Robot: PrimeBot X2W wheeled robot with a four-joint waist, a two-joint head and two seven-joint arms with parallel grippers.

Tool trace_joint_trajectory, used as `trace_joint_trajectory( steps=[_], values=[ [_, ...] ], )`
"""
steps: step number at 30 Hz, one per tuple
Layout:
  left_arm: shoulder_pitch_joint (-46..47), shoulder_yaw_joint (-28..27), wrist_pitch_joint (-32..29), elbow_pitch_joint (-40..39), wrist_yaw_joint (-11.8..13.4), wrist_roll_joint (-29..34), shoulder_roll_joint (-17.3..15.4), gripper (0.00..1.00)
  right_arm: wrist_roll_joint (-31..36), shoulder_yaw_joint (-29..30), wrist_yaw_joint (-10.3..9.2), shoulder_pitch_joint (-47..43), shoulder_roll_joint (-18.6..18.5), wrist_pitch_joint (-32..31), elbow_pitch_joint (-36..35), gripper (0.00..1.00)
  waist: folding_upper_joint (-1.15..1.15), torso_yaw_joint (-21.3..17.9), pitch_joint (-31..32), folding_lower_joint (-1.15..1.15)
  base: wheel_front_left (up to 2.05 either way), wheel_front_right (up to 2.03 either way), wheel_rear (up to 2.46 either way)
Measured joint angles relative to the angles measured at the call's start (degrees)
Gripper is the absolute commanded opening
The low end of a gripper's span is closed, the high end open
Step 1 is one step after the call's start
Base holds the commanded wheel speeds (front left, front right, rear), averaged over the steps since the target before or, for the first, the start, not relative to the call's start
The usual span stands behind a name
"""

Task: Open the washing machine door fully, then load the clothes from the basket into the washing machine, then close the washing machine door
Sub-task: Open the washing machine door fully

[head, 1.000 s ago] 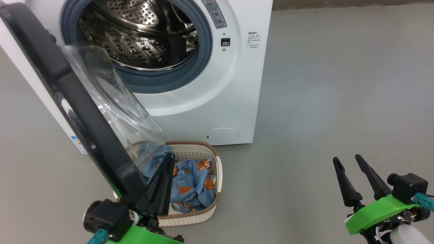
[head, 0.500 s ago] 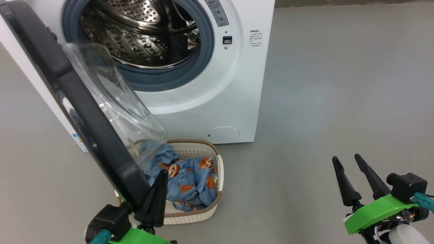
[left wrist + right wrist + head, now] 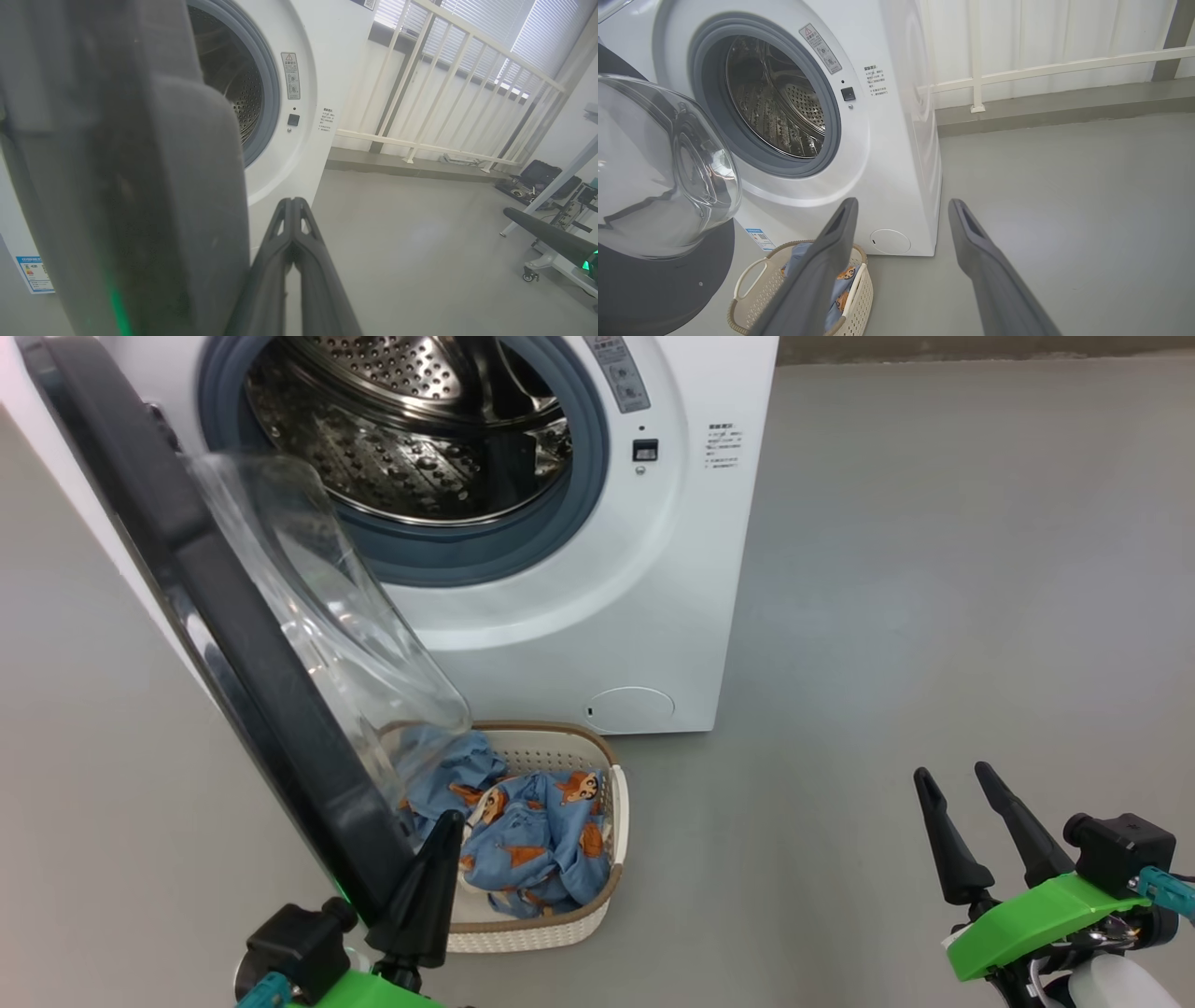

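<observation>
Head camera looks down; both wrist cameras face the washing machine, left nearest the door

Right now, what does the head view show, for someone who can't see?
A white washing machine stands with its round door swung open; a basket of blue clothes sits before it, by the shut left claw.
</observation>
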State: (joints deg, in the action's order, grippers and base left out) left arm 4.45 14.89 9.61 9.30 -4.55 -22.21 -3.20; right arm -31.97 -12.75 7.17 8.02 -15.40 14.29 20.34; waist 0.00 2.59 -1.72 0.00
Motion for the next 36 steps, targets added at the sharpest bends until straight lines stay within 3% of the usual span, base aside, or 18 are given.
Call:
trace_joint_trajectory(
  steps=[14, 29, 36],
  values=[
    [-0.1, 0.0, 0.0, -0.1, 0.7, -0.6, -0.4, 0.00, 0.0, 0.2, 0.00, 0.0, 0.6, 0.0, 0.1, 1.00, 0.00, 5.8, 0.2, 0.00, 0.00, 0.00, 0.00],
    [-0.3, -4.2, 0.0, -0.2, 4.7, -1.7, -2.5, 0.00, 0.0, 0.4, -0.01, 0.0, 0.8, 0.0, 0.1, 1.00, 0.00, 12.9, -0.2, 0.00, 0.00, 0.00, 0.00],
    [0.0, -6.4, -0.7, -0.2, 5.3, -2.5, -4.7, 0.00, 0.0, 0.4, 0.00, 0.0, 0.8, 0.0, 0.1, 1.00, 0.00, 15.5, -0.9, 0.00, 0.00, 0.00, 0.00]
  ],
)
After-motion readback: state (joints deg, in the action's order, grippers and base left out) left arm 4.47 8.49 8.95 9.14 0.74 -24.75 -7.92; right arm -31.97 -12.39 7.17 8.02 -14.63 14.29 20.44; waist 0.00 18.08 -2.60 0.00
